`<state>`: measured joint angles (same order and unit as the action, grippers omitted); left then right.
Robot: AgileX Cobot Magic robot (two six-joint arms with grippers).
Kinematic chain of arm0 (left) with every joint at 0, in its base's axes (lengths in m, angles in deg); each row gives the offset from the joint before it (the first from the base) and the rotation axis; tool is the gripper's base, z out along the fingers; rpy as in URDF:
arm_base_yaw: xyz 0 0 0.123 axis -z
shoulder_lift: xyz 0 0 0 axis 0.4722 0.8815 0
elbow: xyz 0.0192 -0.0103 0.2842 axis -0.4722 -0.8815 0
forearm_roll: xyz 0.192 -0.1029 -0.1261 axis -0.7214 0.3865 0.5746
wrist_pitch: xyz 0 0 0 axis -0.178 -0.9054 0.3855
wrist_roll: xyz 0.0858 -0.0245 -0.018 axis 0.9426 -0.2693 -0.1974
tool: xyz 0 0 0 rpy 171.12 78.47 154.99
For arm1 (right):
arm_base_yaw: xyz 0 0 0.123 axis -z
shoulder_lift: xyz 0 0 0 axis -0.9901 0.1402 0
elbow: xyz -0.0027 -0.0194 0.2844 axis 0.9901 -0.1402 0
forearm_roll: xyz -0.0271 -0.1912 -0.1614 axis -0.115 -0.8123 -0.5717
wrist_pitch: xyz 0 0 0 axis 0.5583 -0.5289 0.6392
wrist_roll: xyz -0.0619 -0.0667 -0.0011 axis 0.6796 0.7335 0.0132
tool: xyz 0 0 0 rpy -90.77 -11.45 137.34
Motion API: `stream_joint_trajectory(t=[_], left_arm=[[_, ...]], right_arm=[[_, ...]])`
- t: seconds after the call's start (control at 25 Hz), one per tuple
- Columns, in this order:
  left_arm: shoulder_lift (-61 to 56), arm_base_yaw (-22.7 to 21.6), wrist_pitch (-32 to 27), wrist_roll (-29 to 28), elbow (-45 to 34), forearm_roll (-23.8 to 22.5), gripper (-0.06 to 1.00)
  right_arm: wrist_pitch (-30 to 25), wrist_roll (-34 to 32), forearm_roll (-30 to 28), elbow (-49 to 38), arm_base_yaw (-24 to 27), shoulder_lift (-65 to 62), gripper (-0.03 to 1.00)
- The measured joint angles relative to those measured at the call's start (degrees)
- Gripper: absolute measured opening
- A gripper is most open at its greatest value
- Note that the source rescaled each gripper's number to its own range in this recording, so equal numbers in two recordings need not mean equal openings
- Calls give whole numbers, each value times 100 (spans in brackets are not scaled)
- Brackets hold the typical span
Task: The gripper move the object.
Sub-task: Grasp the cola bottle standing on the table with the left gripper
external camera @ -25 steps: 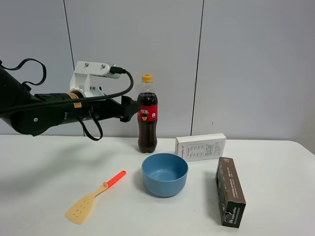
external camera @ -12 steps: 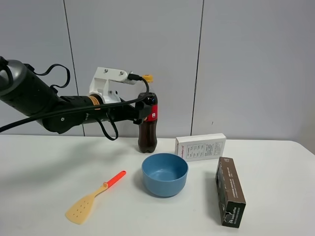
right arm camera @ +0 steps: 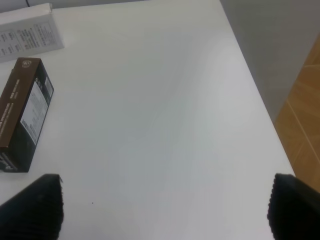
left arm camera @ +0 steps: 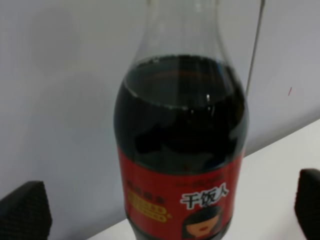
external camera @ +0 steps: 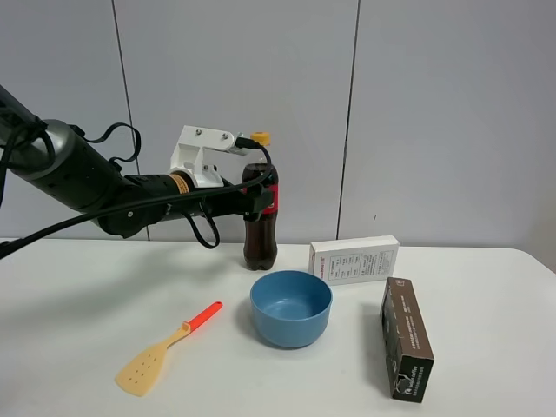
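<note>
Bottle of cola: 1. Blue bowl: 1. Spatula: 1. Boxes: 2, namely white box and dark brown box.

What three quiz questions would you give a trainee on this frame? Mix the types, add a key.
1. True or false: the bottle stands upright on the table.
2. Which thing lies closest to the bottle, just in front of it? A. the bowl B. the spatula C. the brown box
3. Short answer: in the left wrist view, is the left gripper open or shut?

Key
1. True.
2. A.
3. Open: its fingertips sit wide apart, one on each side of the bottle's red label.
</note>
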<state>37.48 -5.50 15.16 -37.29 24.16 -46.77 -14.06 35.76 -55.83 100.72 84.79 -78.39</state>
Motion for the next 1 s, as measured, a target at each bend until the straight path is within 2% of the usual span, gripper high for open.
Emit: stream_joint_trajectory(t=[1.0], left_arm=[[880,67,-144,-474,1348,54,100]], right_arm=[[0,0,0,0,0,0,100]])
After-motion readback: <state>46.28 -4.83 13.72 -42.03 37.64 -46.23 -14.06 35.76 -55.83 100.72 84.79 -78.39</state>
